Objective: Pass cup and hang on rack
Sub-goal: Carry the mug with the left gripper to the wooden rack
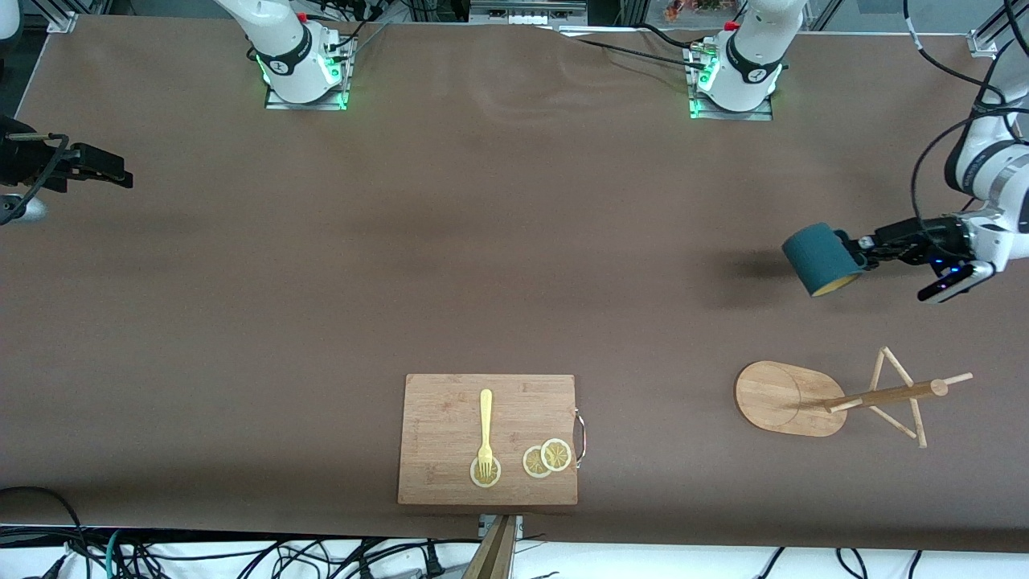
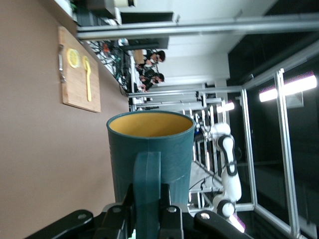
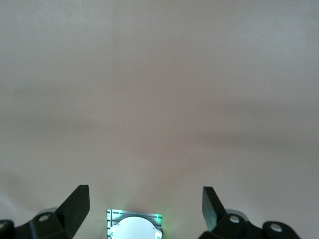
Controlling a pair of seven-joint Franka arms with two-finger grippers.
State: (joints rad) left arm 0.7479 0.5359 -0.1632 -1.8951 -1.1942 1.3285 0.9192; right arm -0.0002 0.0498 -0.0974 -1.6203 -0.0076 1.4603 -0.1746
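Observation:
The dark teal cup (image 1: 820, 259) hangs in the air over the table at the left arm's end, tipped on its side with its yellowish mouth toward the front camera. My left gripper (image 1: 852, 251) is shut on its handle. In the left wrist view the cup (image 2: 149, 144) fills the middle, with the handle clamped in the left gripper (image 2: 147, 191). The wooden rack (image 1: 784, 398) stands on the table, nearer to the front camera than the cup, with its pole and pegs (image 1: 884, 396) bare. My right gripper (image 1: 120, 173) waits open and empty at the right arm's end, and is also open in its wrist view (image 3: 146, 199).
A rectangular wooden cutting board (image 1: 488, 438) lies near the table's front edge, with a yellow fork (image 1: 485, 430) and lemon slices (image 1: 547, 458) on it. It also shows in the left wrist view (image 2: 79, 69). The right arm's base (image 3: 134, 226) shows in the right wrist view.

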